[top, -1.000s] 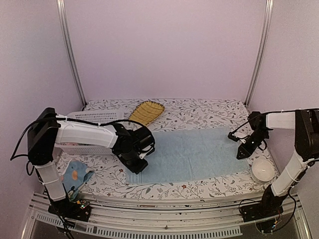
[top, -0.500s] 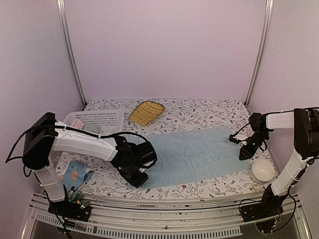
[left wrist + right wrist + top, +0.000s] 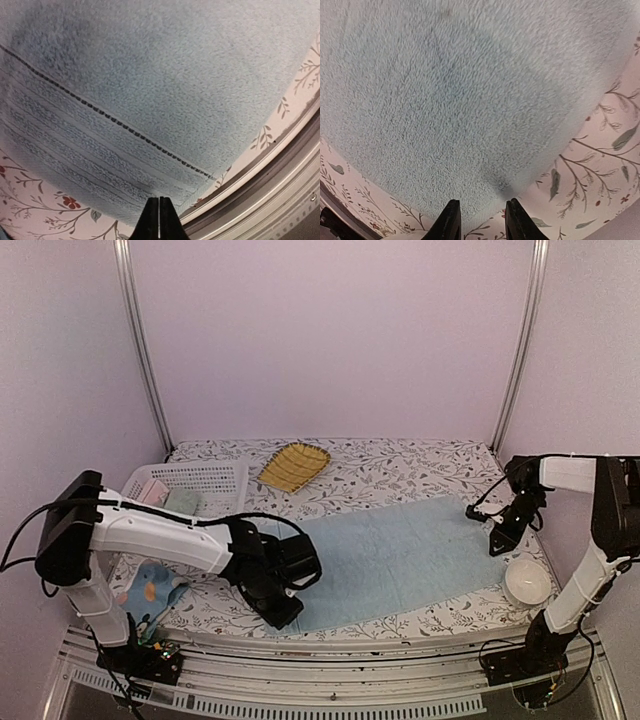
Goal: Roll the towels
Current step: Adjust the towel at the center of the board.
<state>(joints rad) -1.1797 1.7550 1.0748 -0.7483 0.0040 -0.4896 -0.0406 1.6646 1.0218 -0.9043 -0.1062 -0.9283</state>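
White bowl [image 3: 527,583] stands just beside R gripper [image 3: 497,544] jaws, near side. L gripper [image 3: 284,614] jaws: table rail [image 3: 282,167] close alongside; flat towel [image 3: 400,555] ahead, passable.

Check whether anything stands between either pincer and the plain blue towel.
Nothing visible does. The left pincer pinches the large plain light-blue terry towel at its near corner; the open right pincer hangs over its right edge.

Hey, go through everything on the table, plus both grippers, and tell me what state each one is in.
large plain towel: spread flat, not rolled.
small printed towel: crumpled, not rolled.
yellow tray: empty.
white basket: holds something pale.
white bowl: upright, looks empty.
left gripper: shut at the large towel's near edge.
right gripper: open, holding nothing, over the towel's right edge.
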